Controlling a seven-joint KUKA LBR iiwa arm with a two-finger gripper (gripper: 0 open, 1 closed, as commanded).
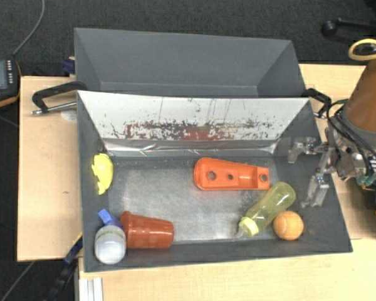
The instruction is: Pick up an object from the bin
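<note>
My gripper [308, 170] hangs over the bin's right wall, open, its two metal fingers spread wide with nothing between them. Nearest to it, a pale yellow-green bottle [267, 209] lies slanted at the front right of the bin floor. An orange ball [289, 225] rests against the bottle's right side. Left of the gripper, a flat orange plastic piece with round holes [232, 174] lies in the middle of the floor.
A red cup [147, 231] lies on its side at the front left, beside a white bottle with a blue cap [109, 240]. A yellow toy [102, 172] rests against the left wall. The arm with its cables comes in from the right.
</note>
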